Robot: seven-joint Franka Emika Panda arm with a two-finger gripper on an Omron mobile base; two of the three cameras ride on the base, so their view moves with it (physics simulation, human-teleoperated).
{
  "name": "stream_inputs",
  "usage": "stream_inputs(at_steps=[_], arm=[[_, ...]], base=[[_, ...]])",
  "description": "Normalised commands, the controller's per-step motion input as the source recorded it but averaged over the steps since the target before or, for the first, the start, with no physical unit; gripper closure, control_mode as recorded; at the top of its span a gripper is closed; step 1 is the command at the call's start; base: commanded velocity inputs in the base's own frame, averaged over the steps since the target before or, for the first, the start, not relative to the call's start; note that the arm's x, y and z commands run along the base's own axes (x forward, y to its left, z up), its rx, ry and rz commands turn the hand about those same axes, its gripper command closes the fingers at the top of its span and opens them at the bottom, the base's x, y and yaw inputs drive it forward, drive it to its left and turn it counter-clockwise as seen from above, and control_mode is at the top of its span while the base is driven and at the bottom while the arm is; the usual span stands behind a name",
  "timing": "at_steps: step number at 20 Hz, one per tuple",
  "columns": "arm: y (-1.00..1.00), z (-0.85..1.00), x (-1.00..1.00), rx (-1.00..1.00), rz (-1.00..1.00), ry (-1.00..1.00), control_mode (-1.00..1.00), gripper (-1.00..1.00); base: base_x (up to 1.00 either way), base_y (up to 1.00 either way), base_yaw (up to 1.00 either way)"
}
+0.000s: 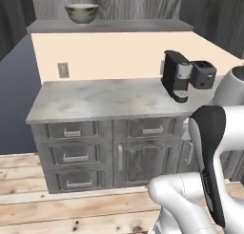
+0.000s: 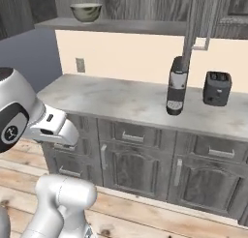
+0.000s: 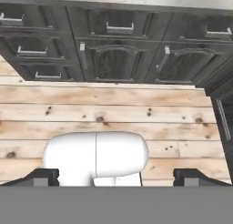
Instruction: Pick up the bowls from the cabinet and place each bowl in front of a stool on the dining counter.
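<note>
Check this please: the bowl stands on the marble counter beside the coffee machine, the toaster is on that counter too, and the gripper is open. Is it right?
One thing is wrong. The bowl stands on the cabinet shelf above the counter, not beside the coffee machine; the left base view shows it. The toaster is on the counter, and the gripper is open.

bowl (image 1: 81,13) on shelf (image 1: 109,25), coffee machine (image 1: 175,75) left of toaster (image 1: 203,74)

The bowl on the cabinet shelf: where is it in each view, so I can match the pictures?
Left base view: the bowl sits top left of centre on the shelf.
Right base view: the bowl sits top left.
Hand view: drawer fronts and floor, no bowl.
Shared landmark: the black coffee machine.
</note>
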Motion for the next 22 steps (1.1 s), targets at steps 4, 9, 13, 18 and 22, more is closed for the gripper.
stream_inputs(at_steps=[4, 9, 13, 18, 22], arm=[[0.00, 0.00, 0.00, 0.00, 0.00, 0.00, 1.00, -1.00], [0.00, 0.00, 0.00, 0.00, 0.00, 0.00, 1.00, -1.00], [0.00, 0.00, 0.00, 0.00, 0.00, 0.00, 1.00, -1.00], [0.00, 0.00, 0.00, 0.00, 0.00, 0.00, 1.00, -1.00], [0.00, 0.00, 0.00, 0.00, 0.00, 0.00, 1.00, -1.00]], base=[[1.00, 0.02, 0.33], [0.60, 0.30, 0.37], [0.17, 0.26, 0.37], [0.42, 0.39, 0.07], [0.59, 0.57, -0.15]])
